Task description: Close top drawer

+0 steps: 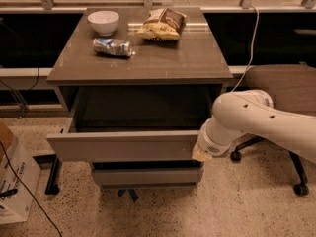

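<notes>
The top drawer is pulled well out from under the grey-brown surface, with its flat handle-less front over the speckled floor. The white arm's tool sits right at the front's right end; released or clenched, can't tell. Up top are a white bowl, a crushed can and a crinkly chip bag, labels unreadable. An office chair crowds the right side.
</notes>
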Controlling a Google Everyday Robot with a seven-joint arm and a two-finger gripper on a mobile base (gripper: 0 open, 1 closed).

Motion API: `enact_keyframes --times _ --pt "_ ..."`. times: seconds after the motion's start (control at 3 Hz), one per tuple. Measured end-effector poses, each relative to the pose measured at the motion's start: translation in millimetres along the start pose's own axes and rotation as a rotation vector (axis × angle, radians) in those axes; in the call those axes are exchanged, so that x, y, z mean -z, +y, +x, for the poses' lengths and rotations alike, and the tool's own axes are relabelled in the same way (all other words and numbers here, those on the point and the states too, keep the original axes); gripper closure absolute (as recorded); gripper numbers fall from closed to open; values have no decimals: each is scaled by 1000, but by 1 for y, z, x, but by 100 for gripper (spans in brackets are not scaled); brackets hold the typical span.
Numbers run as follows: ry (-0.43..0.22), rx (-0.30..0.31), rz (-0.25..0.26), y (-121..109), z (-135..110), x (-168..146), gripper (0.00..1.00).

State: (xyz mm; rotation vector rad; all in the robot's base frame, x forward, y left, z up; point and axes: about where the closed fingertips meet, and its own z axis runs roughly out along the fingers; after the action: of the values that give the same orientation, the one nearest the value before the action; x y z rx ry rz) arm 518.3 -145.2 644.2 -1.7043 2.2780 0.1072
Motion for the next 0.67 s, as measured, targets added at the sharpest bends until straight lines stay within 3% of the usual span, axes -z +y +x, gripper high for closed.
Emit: enact_keyframes --times 0.33,0.67 --pt "-44 9 61 -36 -10 -4 100" --pt "-44 8 61 -36 -11 -4 100"
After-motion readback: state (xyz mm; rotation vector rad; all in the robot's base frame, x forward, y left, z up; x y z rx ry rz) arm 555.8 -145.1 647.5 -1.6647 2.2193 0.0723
